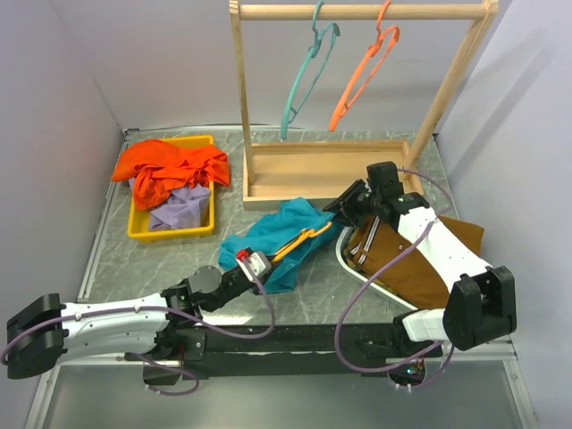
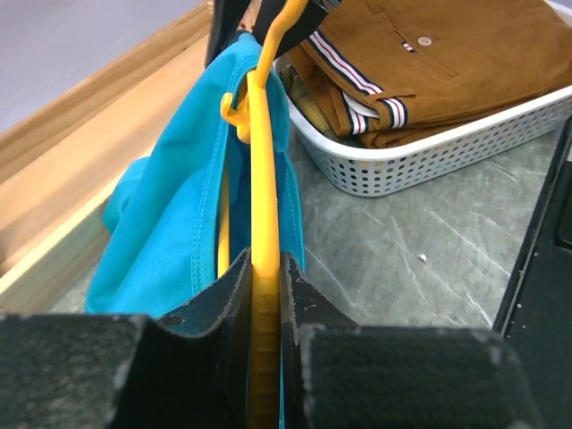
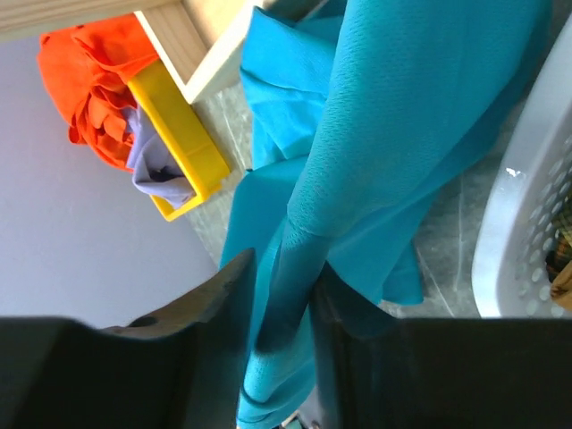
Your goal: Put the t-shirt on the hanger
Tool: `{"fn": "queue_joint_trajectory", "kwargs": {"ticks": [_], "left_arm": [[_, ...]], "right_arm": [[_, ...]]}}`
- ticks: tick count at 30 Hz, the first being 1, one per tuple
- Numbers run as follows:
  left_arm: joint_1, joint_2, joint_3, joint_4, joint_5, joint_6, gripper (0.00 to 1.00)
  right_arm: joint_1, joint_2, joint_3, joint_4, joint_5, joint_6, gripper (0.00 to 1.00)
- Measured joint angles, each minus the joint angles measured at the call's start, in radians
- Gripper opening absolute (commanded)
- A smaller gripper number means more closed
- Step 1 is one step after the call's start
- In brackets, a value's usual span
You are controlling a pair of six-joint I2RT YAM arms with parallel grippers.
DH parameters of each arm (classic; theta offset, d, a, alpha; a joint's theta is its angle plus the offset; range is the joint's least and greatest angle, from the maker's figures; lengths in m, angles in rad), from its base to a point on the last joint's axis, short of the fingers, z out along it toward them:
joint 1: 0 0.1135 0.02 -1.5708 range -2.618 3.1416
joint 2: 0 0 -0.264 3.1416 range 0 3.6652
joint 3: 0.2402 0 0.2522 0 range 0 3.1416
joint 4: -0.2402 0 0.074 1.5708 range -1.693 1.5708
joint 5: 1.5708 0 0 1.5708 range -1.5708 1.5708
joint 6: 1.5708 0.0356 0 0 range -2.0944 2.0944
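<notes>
The teal t-shirt (image 1: 279,235) lies bunched on the table in front of the wooden rack. The yellow hanger (image 1: 302,241) runs through it, part of it showing on top. My left gripper (image 1: 253,265) is shut on the hanger's bar (image 2: 264,223) at the shirt's near edge; the shirt (image 2: 183,214) hangs to its left. My right gripper (image 1: 344,207) is closing on a fold of the t-shirt (image 3: 357,179) at its far right end, lifting it a little.
A white basket (image 1: 357,268) with brown clothes (image 2: 429,63) sits right of the shirt. A yellow bin (image 1: 143,228) holds orange-red (image 1: 170,165) and lavender garments at the left. The wooden rack (image 1: 322,170) carries a teal hanger (image 1: 308,71) and an orange hanger (image 1: 362,76).
</notes>
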Motion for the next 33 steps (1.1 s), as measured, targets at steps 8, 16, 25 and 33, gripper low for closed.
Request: {"fn": "queue_joint_trajectory", "kwargs": {"ticks": [8,16,25,33], "left_arm": [[-0.042,0.088,0.048,0.004,-0.054,0.06,0.02],[-0.064,0.109,0.058,0.016,-0.085,0.092,0.02],[-0.064,0.109,0.059,0.019,-0.076,0.085,0.05],[-0.075,0.101,0.063,0.0,-0.084,0.016,0.47]], "right_arm": [[0.0,0.017,0.018,-0.054,-0.027,-0.052,0.4],[0.0,0.058,0.037,-0.125,-0.029,-0.13,0.51],[0.007,0.094,0.043,-0.099,-0.038,-0.13,0.29],[0.032,0.121,0.085,-0.047,-0.059,-0.137,0.0]]}}
